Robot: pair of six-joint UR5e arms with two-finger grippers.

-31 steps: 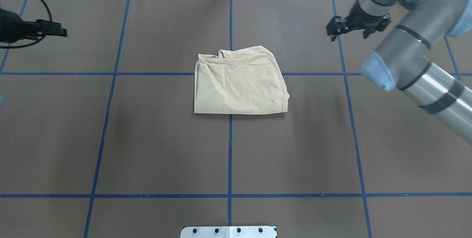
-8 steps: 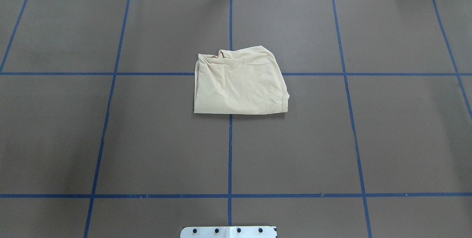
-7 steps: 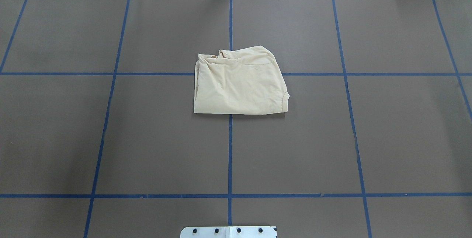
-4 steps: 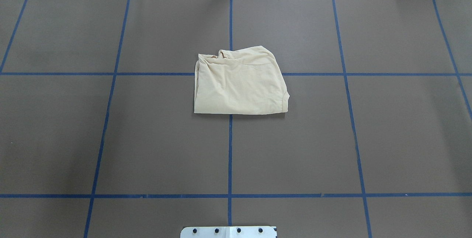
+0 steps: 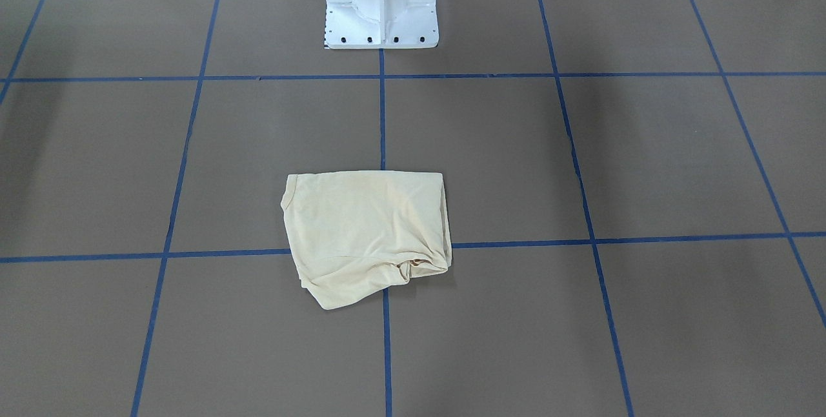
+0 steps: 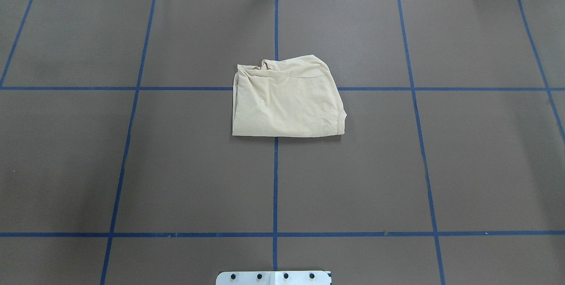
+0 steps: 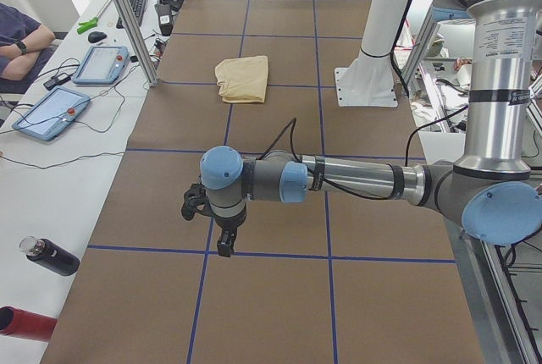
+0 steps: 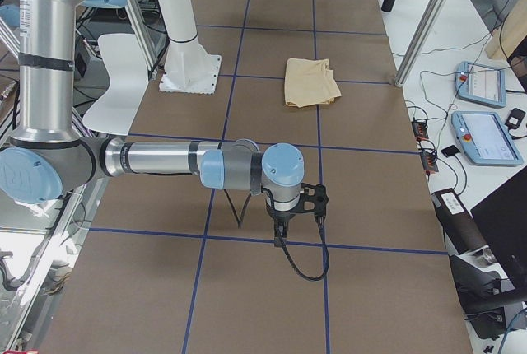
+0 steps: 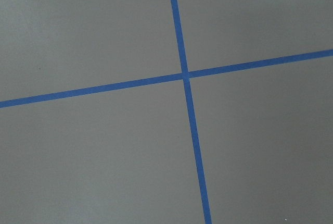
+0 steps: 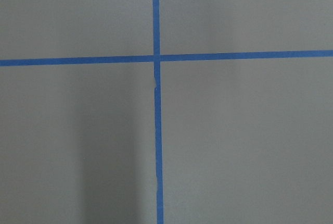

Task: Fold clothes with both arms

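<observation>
A brown-covered table (image 6: 485,166), marked into large squares by blue tape lines (image 6: 275,188), fills the overhead view, with the white pedestal base (image 5: 381,4) bolted at the robot's edge. The cream-yellow T-shirt (image 6: 287,99) lies flat near the middle of the table, folded into a roughly square packet. It sits across the point where the centre tape line meets a crosswise one, its near edge straight and its far edge rumpled into a few loose folds. Nothing touches it. In the view from the table's left end, the left arm (image 7: 356,179) reaches out level over that end of the table. The left gripper (image 7: 212,227) hangs well above the surface close to a tape crossing, well apart from the shirt, and I cannot tell from this side view alone how wide its pincer stands. From the opposite end, the right arm (image 8: 165,158) stretches out in the same way. The right gripper (image 8: 298,210) points down beside a blue line with a black cable (image 8: 300,259) looping under it, and its opening cannot be judged either. Both wrist cameras show only brown surface and crossing tape. Beyond the far edge lie two control tablets (image 7: 102,65), and a seated person's folded arms (image 7: 21,38) show at the corner.
</observation>
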